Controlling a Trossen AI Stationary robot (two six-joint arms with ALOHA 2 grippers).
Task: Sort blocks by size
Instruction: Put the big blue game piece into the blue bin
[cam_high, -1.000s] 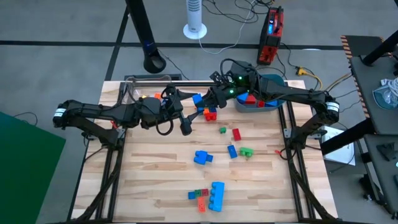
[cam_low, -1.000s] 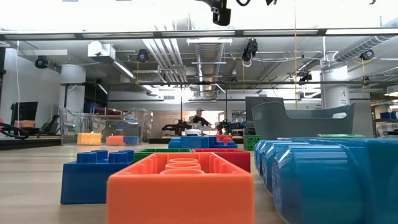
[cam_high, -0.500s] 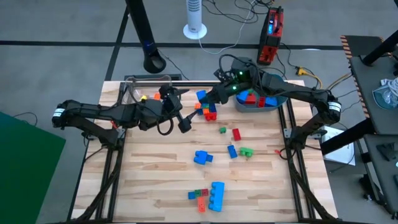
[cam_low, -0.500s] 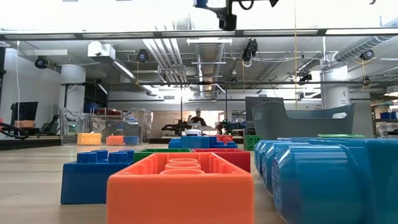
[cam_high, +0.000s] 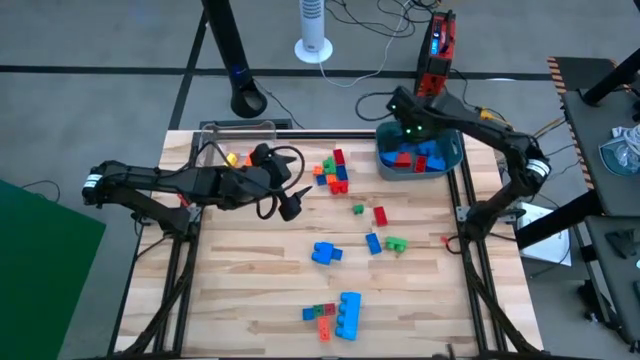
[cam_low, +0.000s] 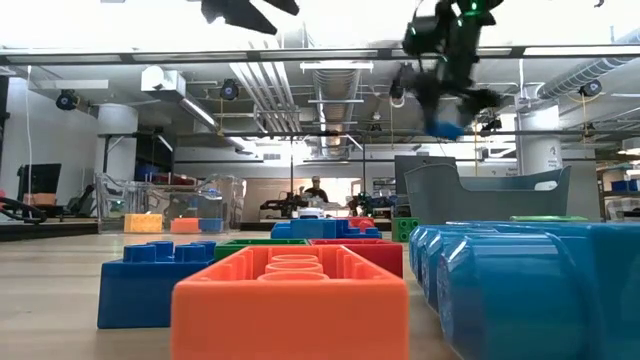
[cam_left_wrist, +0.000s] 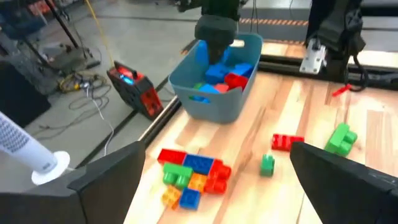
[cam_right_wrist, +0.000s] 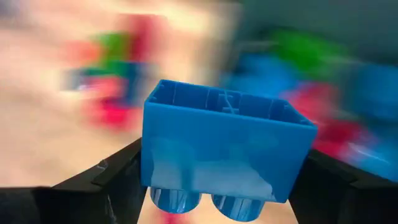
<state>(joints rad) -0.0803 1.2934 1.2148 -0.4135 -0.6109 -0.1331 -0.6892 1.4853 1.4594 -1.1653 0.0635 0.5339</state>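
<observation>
We count one cluster of small bricks (cam_high: 333, 172) at upper centre of the bench (cam_high: 240, 290), five loose blocks mid-frame and five at the bottom. Our right gripper (cam_right_wrist: 221, 205) clamps a chunky blue block (cam_right_wrist: 224, 152) above the teal tub (cam_high: 418, 160). Our left gripper (cam_high: 290, 207) hangs left of centre, fingers apart
</observation>
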